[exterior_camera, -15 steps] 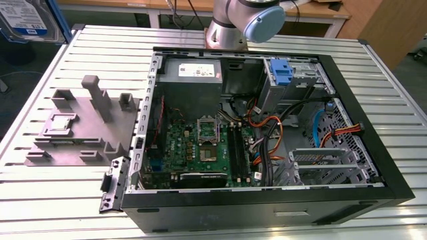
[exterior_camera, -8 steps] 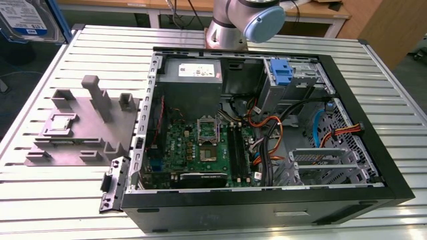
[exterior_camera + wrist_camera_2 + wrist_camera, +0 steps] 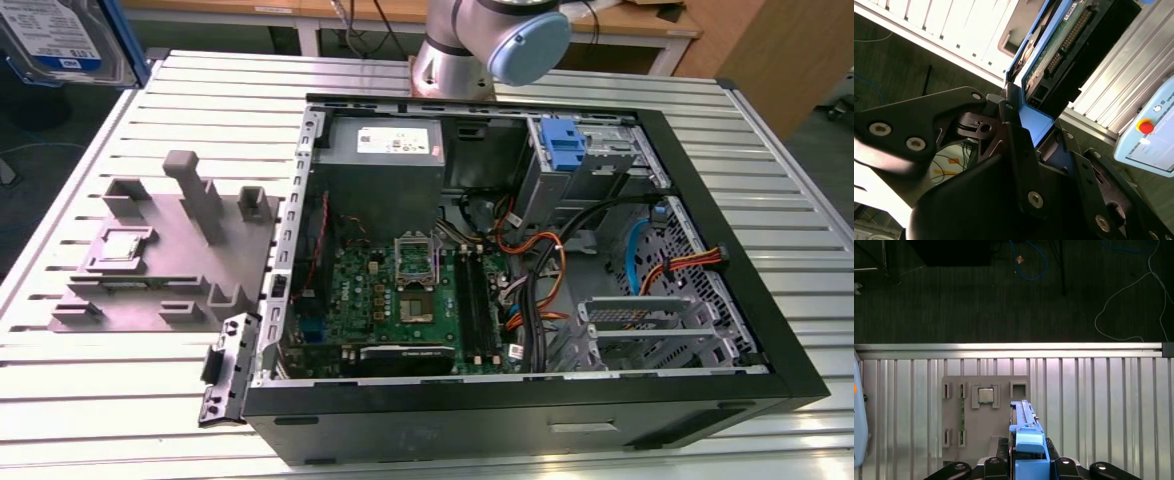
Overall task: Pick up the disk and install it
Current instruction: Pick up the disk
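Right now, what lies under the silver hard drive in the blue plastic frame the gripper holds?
Below the blue-framed disk, clamped in the gripper, lies a grey slotted tray on the ribbed metal table, a square chip seated in it. The disk covers part of the tray.

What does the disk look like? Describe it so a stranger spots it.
Start at the open computer case on the slatted table. In the exterior view's upper left corner, the disk is clamped in the tool. Unlike the grey fixture block, it is flat, with a white-and-blue label and blue frame.
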`<action>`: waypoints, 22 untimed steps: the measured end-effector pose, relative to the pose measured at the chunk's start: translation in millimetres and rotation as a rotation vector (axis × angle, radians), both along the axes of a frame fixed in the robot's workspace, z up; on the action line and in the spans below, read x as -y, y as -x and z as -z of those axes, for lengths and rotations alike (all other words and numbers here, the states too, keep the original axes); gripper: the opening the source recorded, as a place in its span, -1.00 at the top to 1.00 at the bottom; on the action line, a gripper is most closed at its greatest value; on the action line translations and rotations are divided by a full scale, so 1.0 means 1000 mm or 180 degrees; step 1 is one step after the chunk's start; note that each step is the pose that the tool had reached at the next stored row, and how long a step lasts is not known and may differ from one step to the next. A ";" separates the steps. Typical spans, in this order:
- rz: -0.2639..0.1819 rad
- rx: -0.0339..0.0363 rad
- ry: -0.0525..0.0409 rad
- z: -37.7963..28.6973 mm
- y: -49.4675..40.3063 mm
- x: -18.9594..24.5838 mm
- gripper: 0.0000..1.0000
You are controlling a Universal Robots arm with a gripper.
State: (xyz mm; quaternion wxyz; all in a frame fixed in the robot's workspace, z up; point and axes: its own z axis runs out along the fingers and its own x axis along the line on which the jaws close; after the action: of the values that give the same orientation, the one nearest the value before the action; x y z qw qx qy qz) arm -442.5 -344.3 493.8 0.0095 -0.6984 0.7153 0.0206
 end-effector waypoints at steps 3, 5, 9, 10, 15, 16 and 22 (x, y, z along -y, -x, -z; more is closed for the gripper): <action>0.0000 0.0000 0.0000 0.0000 -0.0019 0.0000 0.27; 0.0000 0.0000 0.0000 0.0001 -0.0029 0.0000 0.27; 0.0000 0.0000 0.0000 0.0001 -0.0052 0.0000 0.27; 0.0000 0.0001 0.0000 0.0001 -0.0059 0.0000 0.27; 0.0000 0.0000 0.0000 0.0000 -0.0100 0.0000 0.27; 0.0000 0.0000 0.0000 0.0001 -0.0110 0.0000 0.27; 0.0000 0.0000 0.0000 0.0000 -0.0131 0.0007 0.27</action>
State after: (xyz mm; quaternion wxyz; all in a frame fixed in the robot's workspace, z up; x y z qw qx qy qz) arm -429.5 -345.1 493.8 0.0095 -0.6984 0.7153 0.0206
